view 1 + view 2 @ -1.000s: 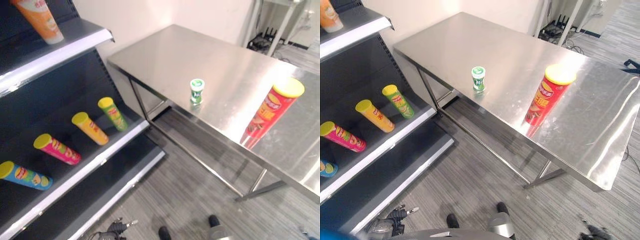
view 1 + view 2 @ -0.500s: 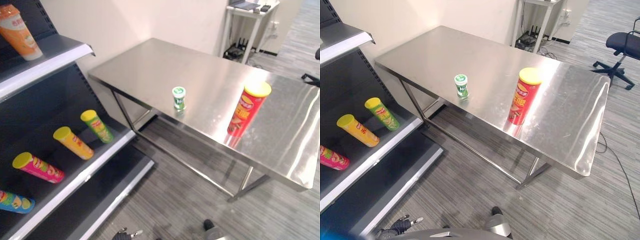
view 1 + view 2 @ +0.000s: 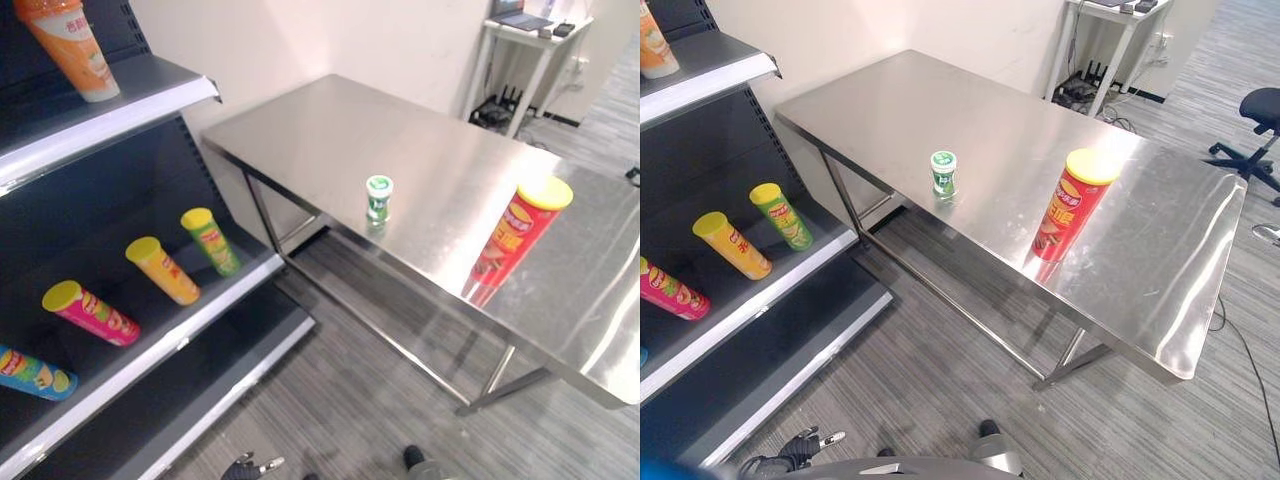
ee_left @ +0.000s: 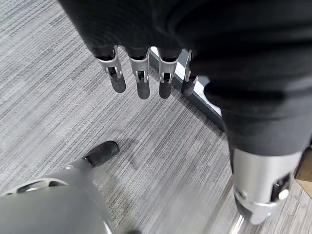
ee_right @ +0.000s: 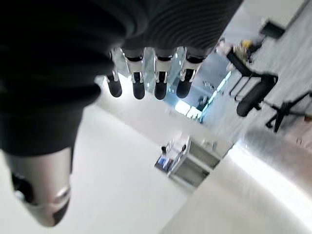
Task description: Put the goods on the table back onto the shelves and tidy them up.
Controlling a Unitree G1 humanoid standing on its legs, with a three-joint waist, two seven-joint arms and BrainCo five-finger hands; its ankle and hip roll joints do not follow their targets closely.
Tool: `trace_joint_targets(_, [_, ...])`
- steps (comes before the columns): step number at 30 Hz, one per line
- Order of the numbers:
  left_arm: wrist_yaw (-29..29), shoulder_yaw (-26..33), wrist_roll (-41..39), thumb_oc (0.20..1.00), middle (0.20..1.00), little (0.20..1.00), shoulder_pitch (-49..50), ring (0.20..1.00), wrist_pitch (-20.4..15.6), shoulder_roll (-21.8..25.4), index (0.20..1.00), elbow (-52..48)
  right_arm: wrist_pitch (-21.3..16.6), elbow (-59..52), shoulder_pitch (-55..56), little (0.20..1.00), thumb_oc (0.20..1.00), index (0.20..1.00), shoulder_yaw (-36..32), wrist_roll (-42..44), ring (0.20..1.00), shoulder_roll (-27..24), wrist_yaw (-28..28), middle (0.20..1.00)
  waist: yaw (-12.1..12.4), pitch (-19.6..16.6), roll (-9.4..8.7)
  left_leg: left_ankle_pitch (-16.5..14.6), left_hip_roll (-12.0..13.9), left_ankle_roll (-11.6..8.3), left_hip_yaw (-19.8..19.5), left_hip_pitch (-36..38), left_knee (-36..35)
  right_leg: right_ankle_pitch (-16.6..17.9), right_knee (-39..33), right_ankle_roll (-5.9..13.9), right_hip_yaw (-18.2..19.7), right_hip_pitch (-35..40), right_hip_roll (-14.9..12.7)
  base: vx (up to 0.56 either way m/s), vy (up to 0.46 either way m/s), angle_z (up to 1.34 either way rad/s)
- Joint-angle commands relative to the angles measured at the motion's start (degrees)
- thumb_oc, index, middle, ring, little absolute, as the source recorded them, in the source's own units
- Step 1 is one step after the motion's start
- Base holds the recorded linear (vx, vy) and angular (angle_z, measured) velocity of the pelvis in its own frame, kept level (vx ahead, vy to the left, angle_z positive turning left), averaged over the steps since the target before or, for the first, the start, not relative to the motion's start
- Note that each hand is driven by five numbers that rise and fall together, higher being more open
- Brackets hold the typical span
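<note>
Both hands hang with fingers relaxed and hold nothing, the left hand (image 4: pixel 141 73) over the floor, the right hand (image 5: pixel 146 73) raised. On the table (image 3: pixel 890 100), the red can (image 3: pixel 1070 203) and small green bottle (image 3: pixel 943 172) stand upright near its front edge. Reaching for the bottle first looks sensible, wrapping its middle to keep it from tipping.

Two containers on the table (image 3: pixel 940 110): red can (image 3: pixel 1070 205), green jar (image 3: pixel 943 173); five cans on shelves (image 3: pixel 150 330).

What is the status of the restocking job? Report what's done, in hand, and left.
Done: four tubes, green, yellow, pink and blue, stand upright on the lower shelf.
In hand: nothing; the left hand and right hand hang open.
Left: the red tube and small green bottle stand on the table.
</note>
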Motion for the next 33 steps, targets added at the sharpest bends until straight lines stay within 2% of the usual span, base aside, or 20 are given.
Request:
trace_joint_targets(1, [-1.1,1.0,1.5,1.000,1.000,1.000,-3.2,1.000,-2.1,2.7,1.000,0.8,-2.0,-3.1,-3.5,1.000,1.000,1.000,-0.6,2.2,1.000,-1.8,3.1,1.000,2.1,0.4,-0.33,-6.4,3.8,-2.34,-1.4,3.9,2.5,0.3,2.3,2.20,-2.0,-3.6,-0.7,0.01,-0.032,-0.01])
trace_joint_targets(11, [-1.9,0.3,1.5,1.000,1.000,1.000,-3.5,1.000,-2.7,2.3,1.000,-0.7,-1.6,-7.0,-5.3,1.000,1.000,1.000,4.5,-0.7,1.000,-4.1,6.6,1.000,3.1,0.1,0.04,-6.0,4.4,-2.85,-2.2,3.7,2.6,-0.2,2.1,1.71,-3.3,-2.6,-0.6,0.00,-0.021,0.02])
trace_joint_targets(21, [-0.8,0.4,1.8,1.000,1.000,1.000,-3.1,1.000,-2.7,1.8,1.000,-0.1,-2.4,-6.7,-8.6,1.000,1.000,1.000,7.2,-12.1,1.000,-5.5,1.1,1.000,4.6,0.0,0.14,-5.9,4.7,-3.12,-3.5,3.4,2.7,-0.9,2.0,1.35,-5.0,-1.4,-0.5,0.01,-0.023,0.07])
trace_joint_targets(33, [-0.8,0.3,1.5,1.000,1.000,1.000,-2.8,1.000,-2.8,2.0,1.000,-0.3,-2.7,-6.6,-10.2,1.000,1.000,1.000,11.0,-13.7,1.000,-6.7,1.4,1.000,5.9,0.1,-0.29,-5.4,5.1,-3.64,-4.7,3.1,2.5,-1.4,1.8,0.96,-6.7,-0.4,-0.4,0.00,-0.014,0.08])
